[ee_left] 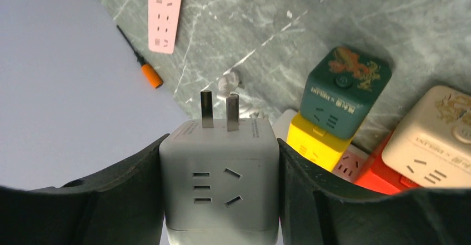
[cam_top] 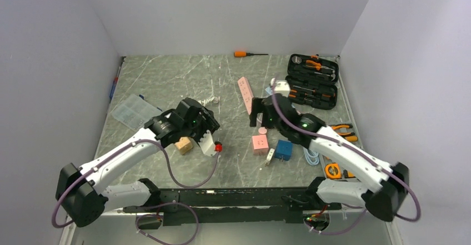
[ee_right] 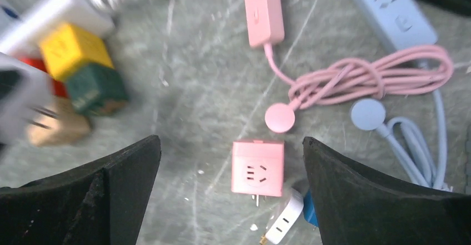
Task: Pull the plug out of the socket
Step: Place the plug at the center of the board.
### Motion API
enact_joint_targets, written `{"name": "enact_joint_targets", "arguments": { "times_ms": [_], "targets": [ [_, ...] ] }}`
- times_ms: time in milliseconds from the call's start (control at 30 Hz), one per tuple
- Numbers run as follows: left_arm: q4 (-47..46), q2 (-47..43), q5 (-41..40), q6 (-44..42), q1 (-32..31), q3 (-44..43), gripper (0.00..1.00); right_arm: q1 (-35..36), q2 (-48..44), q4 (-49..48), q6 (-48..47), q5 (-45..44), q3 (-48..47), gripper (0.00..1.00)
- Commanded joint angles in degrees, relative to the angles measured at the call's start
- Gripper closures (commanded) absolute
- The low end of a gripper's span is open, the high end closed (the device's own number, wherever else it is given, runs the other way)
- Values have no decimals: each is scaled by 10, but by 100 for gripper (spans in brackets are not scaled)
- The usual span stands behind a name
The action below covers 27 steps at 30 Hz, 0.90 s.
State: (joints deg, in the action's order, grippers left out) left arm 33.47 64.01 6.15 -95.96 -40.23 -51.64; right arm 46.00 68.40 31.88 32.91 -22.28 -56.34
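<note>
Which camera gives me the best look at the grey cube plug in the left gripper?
Left wrist: the grey cube plug sits large at the bottom centre, both prongs clear, clamped in the left gripper. Top external shows only a pale sliver; right wrist, a blurred edge.

Small print on the green cube [ee_left: 349, 92] and cream cube [ee_left: 439, 139], too blurred for reading.
</note>
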Motion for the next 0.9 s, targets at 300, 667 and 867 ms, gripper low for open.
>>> {"name": "enact_joint_targets", "arguments": {
  "times_ms": [300, 667, 867],
  "targets": [
    [73, 243, -18, 183, -72, -237, 96, -17, -219, 127, 135, -5, 82, 0],
    [110, 419, 35, 395, -91, -393, 95, -16, -265, 318, 181, 1, -17, 0],
    [60, 447, 80, 485, -98, -361, 95, -16, -263, 317, 194, -25, -43, 0]
  ]
}}
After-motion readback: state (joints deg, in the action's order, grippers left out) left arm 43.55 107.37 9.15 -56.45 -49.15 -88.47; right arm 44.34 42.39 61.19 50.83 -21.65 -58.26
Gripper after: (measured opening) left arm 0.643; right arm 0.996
